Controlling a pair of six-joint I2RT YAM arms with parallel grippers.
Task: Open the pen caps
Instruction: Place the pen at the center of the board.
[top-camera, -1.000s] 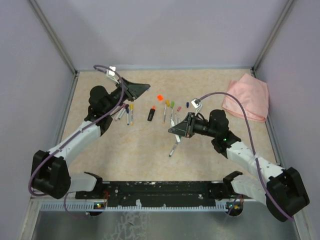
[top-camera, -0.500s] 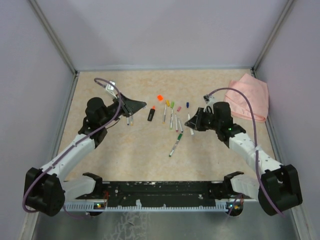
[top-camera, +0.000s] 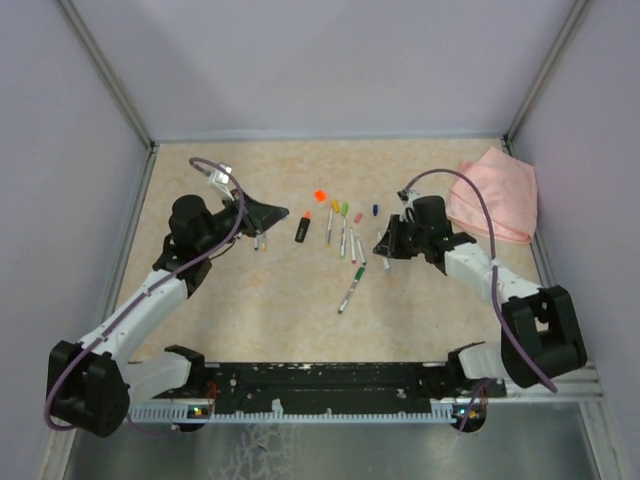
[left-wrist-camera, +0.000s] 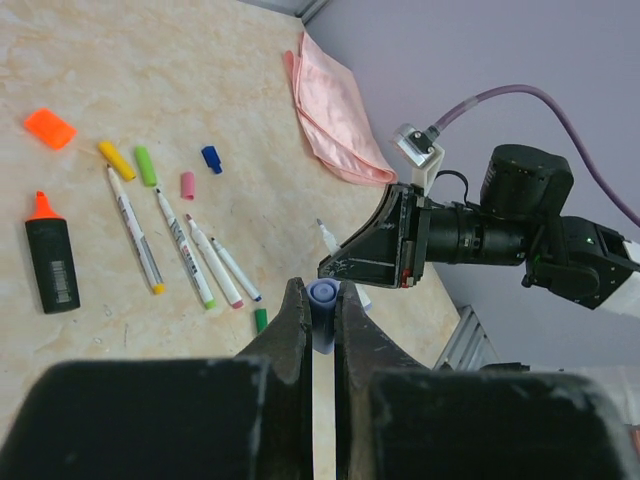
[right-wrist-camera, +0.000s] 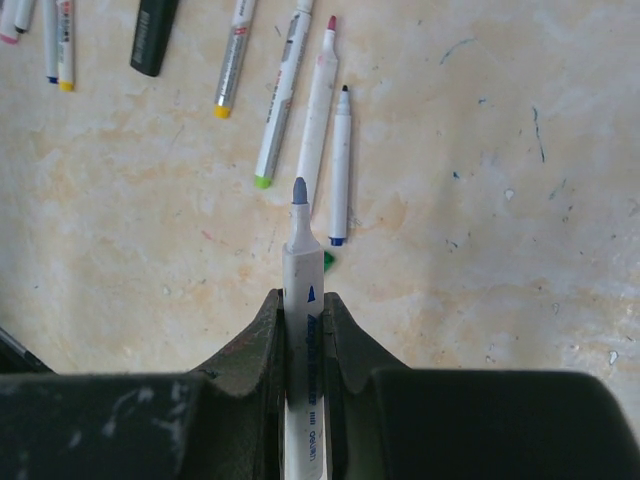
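the left gripper (left-wrist-camera: 320, 306) is clamped on a small purple pen cap (left-wrist-camera: 322, 292), held above the table (top-camera: 250, 300) left of its middle. the right gripper (right-wrist-camera: 300, 305) is closed around a white pen barrel (right-wrist-camera: 298, 258) whose bluish tip is bare. an orange cap (left-wrist-camera: 50, 128), yellow cap (left-wrist-camera: 116, 160), green cap (left-wrist-camera: 146, 166), pink cap (left-wrist-camera: 187, 185) and blue cap (left-wrist-camera: 211, 159) lie loose at the far middle, just beyond a row of uncapped pens (left-wrist-camera: 135, 240). a pink cloth (top-camera: 492, 195) lies far right.
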